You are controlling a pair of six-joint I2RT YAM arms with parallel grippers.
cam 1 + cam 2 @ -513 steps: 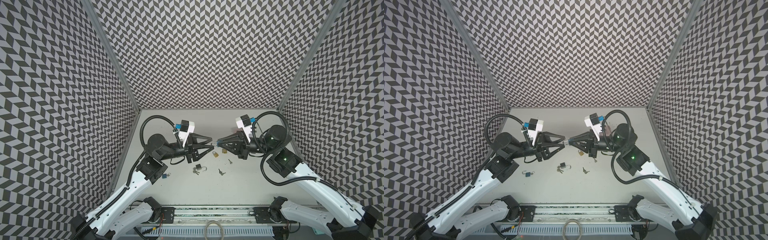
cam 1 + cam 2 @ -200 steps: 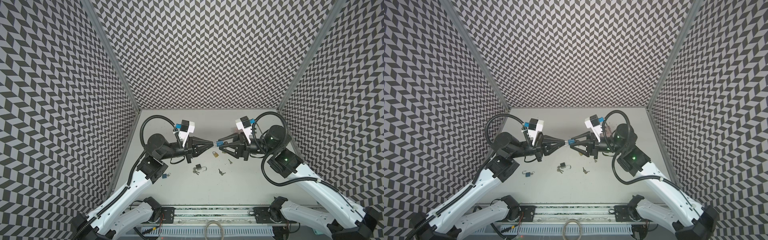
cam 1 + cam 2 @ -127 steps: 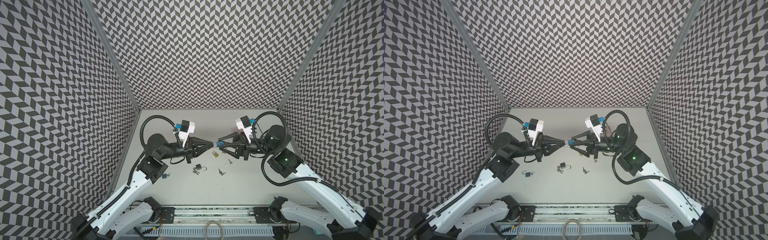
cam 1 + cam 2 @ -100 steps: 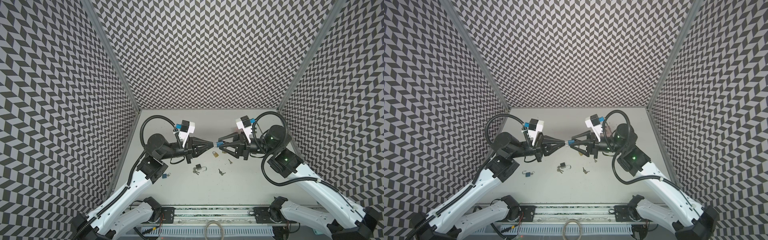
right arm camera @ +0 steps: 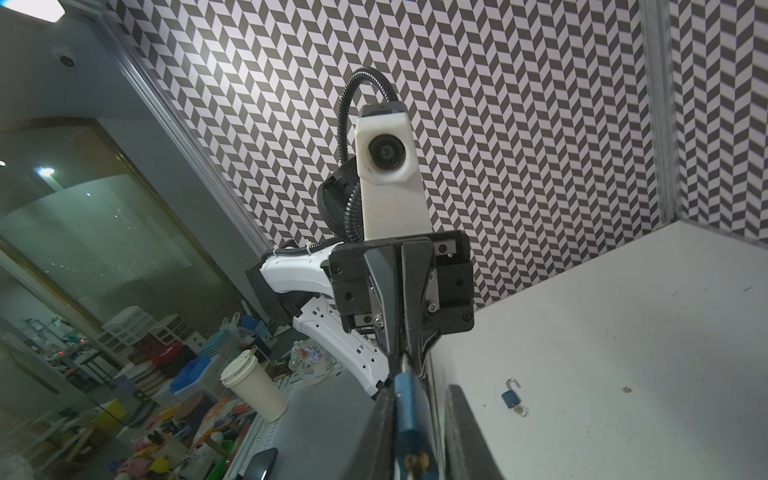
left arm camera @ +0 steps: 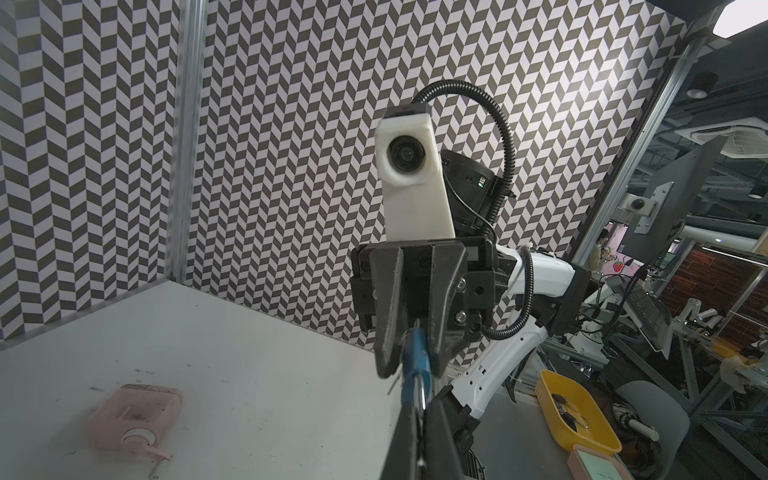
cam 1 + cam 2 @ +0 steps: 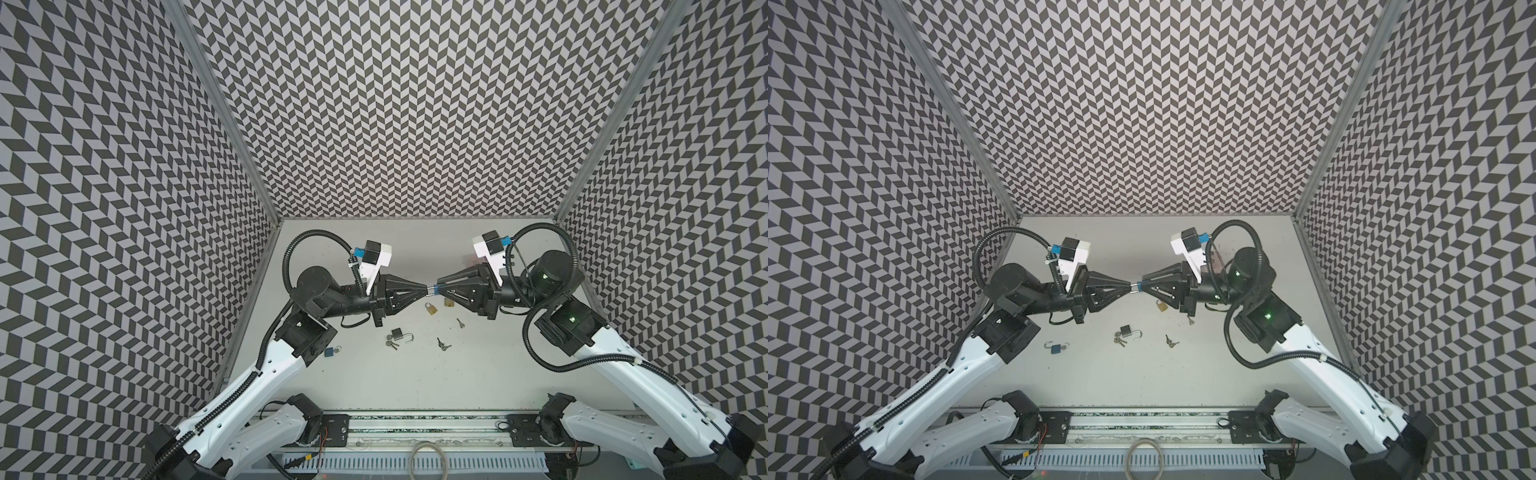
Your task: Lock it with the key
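Over the pale grey bench (image 7: 415,374), my black left pincer (image 7: 426,291) is clamped on the shackle end of the small blue metal padlock (image 6: 415,353). My right pincer (image 7: 439,288) flanks its body closely, grip unclear. Light, rigid, slick, I judge: hold its flat faces.

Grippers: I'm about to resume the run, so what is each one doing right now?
Left gripper: closed, pinching the blue padlock's shackle.
Right gripper: partly open around that padlock's body.
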